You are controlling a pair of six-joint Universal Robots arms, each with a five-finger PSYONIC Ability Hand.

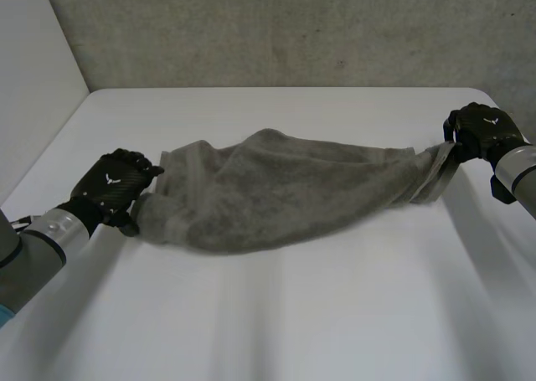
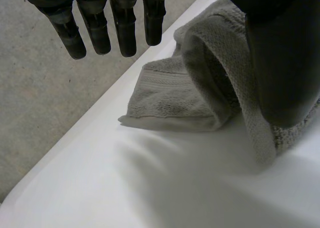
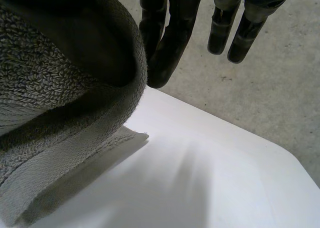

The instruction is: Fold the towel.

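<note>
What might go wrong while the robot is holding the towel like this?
The right robot hand pinches only a narrow corner of the grey terry towel, so it may slip out. The towel sags bunched and wrinkled toward the left robot hand, so the fold may come out crooked.

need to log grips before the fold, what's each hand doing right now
Left hand: closed on the towel, at its left end.
Right hand: closed on the towel's right end.
</note>
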